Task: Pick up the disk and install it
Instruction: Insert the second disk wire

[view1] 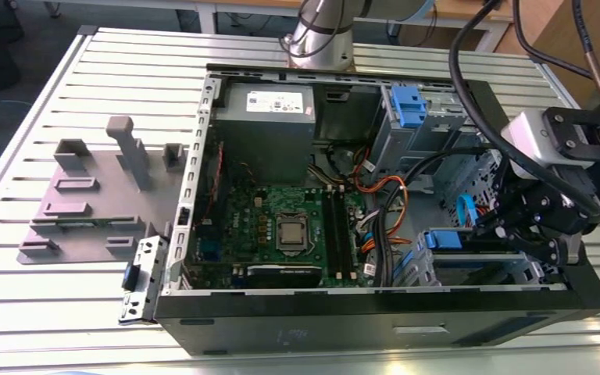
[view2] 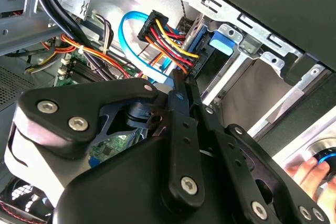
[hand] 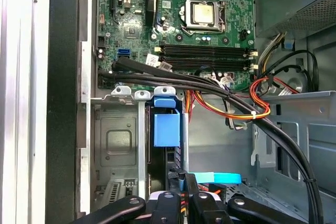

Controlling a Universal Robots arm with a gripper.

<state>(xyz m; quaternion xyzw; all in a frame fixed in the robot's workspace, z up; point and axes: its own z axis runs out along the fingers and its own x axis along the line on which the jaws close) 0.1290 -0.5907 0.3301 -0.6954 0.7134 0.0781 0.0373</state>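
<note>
A slatted aluminium surface (view1: pixel 60 328) carries the open black computer case (view1: pixel 383 328). At its silver metal drive cage (hand: pixel 118 129), the black gripper (hand: pixel 182 182) is just behind the blue-bracketed disk (hand: pixel 167 128). The disk stands edge-on in a slot, long axis running straight away from the gripper. The gripper is clenched. "NVIDIA" is legible on the graphics card

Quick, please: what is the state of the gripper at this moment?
Gripper: it is closed; it is down inside the computer case, close to the disk.
</note>
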